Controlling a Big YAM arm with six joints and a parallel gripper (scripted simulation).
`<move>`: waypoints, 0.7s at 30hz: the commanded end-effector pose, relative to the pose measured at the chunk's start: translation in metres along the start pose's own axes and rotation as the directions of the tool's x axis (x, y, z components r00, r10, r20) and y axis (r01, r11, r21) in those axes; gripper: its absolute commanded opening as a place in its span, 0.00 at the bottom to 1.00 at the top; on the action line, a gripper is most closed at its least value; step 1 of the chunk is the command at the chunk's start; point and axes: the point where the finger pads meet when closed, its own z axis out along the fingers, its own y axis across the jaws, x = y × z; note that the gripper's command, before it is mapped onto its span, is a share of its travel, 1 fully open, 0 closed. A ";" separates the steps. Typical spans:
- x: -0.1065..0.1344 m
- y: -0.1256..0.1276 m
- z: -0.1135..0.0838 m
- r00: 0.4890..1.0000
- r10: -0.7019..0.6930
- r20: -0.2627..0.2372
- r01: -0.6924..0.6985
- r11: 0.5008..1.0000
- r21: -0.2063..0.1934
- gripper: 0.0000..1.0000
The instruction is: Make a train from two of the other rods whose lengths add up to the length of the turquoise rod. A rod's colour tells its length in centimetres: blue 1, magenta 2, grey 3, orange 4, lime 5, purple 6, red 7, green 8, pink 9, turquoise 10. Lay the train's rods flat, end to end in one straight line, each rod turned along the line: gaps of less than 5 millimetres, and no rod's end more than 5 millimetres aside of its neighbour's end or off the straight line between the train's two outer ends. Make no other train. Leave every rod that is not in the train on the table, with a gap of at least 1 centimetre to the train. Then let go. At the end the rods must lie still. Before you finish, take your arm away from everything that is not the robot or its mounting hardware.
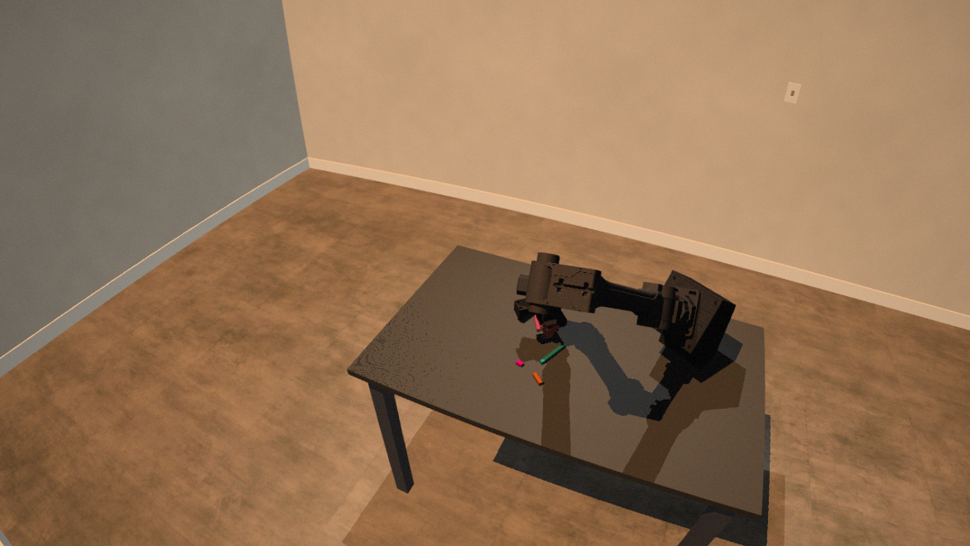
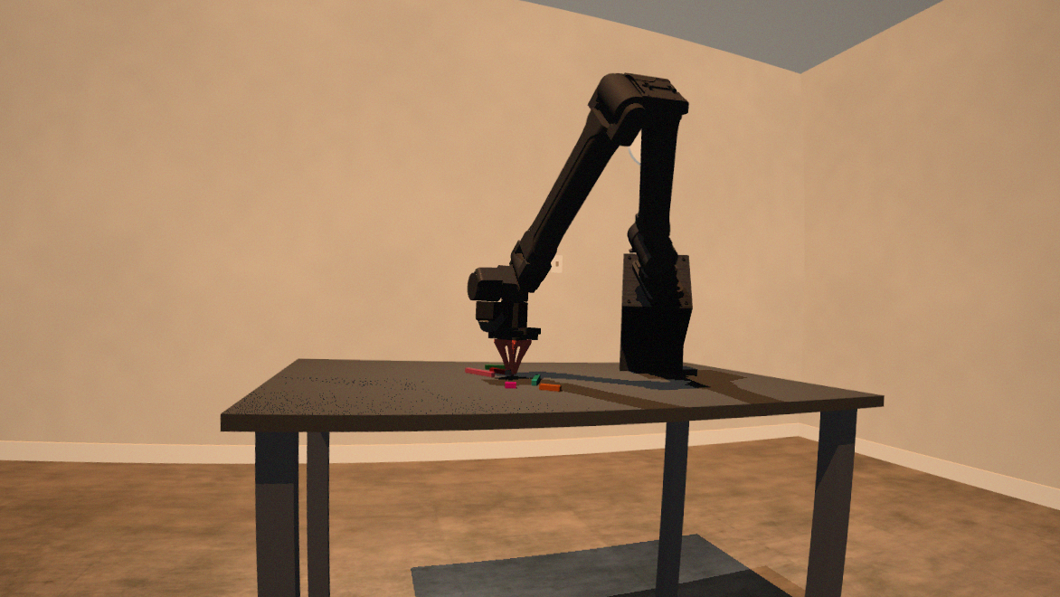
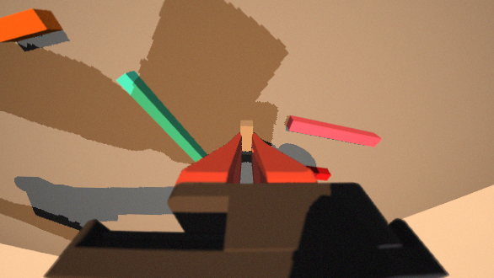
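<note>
My gripper (image 3: 246, 138) points straight down with its red fingertips at the table top, nearly shut with no rod between them; the end of a red rod sticks out to the right of the fingers. The gripper also shows in the top and exterior views (image 1: 546, 330) (image 2: 511, 368). The turquoise rod (image 3: 160, 114) (image 1: 551, 353) lies flat, running away to the upper left from the fingers. A pink rod (image 3: 333, 131) (image 2: 477, 371) lies flat just right of the fingertips. The red rod rests on the table.
An orange rod (image 3: 25, 25) lies at the far upper left of the wrist view (image 1: 537, 378). A short magenta rod (image 1: 519, 362) (image 2: 510, 384) lies near it. A dark green piece (image 2: 493, 366) shows behind the fingers. The arm's base (image 1: 695, 318) stands at the table's back right.
</note>
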 end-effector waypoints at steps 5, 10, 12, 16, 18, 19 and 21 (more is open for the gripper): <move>0.003 -0.001 0.008 1.000 0.017 -0.001 -0.017 1.000 0.000 0.05; 0.002 0.001 0.010 1.000 0.014 0.000 -0.014 1.000 -0.003 0.05; 0.001 -0.001 0.008 1.000 0.013 0.003 -0.013 1.000 0.002 0.05; 0.003 -0.001 0.007 1.000 0.022 -0.001 -0.022 1.000 0.001 0.05; 0.003 -0.001 0.007 1.000 0.022 -0.001 -0.022 1.000 0.001 0.05; 0.003 -0.001 0.007 1.000 0.022 -0.001 -0.022 1.000 0.001 0.05; 0.003 -0.001 0.007 1.000 0.022 -0.001 -0.022 1.000 0.001 0.05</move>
